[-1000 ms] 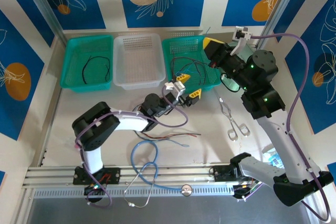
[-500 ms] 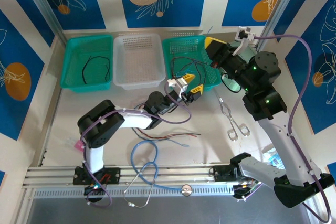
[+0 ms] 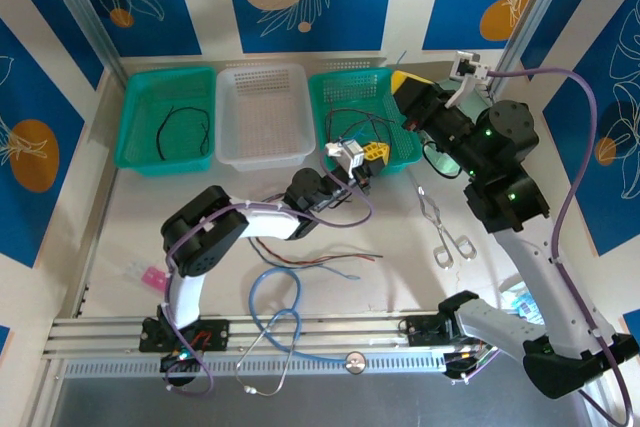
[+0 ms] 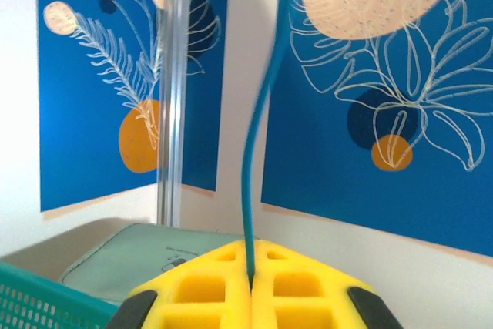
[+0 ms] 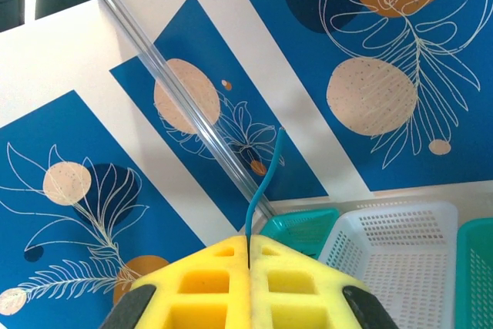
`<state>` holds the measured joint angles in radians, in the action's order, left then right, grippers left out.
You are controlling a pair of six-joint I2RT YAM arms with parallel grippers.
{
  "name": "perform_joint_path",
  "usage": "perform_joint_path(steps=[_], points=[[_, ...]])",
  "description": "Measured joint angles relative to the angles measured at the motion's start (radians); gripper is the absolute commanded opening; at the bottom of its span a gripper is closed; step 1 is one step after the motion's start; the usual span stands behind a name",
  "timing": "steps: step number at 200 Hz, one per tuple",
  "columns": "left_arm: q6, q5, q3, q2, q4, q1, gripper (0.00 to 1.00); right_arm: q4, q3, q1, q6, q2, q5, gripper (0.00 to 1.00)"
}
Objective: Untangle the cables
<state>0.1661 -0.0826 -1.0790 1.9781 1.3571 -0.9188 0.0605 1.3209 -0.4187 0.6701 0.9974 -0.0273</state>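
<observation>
Thin red, black and blue-grey cables point(image 3: 350, 117), tangled in the right-hand green mesh basket point(image 3: 350, 74), look light, limp and slippery, best pinched on a free stretch, as the left gripper point(image 4: 250, 263) and right gripper point(image 5: 248, 256) do, each clamped on a blue strand point(image 4: 248, 190).

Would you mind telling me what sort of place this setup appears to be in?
Most likely a robotics lab test cell: a left arm and a right arm bolted to an aluminium rail, printed blue panels boxing in the table, and three plastic baskets set out in a row.
</observation>
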Motion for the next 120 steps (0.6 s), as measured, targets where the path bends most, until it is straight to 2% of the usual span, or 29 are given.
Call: perform_joint_path(steps=[120], points=[[0.039, 0.13, 0.214, -0.044, 0.011, 0.005, 0.0, 0.063, 0.183, 0.062, -0.148, -0.001, -0.034, 0.0]])
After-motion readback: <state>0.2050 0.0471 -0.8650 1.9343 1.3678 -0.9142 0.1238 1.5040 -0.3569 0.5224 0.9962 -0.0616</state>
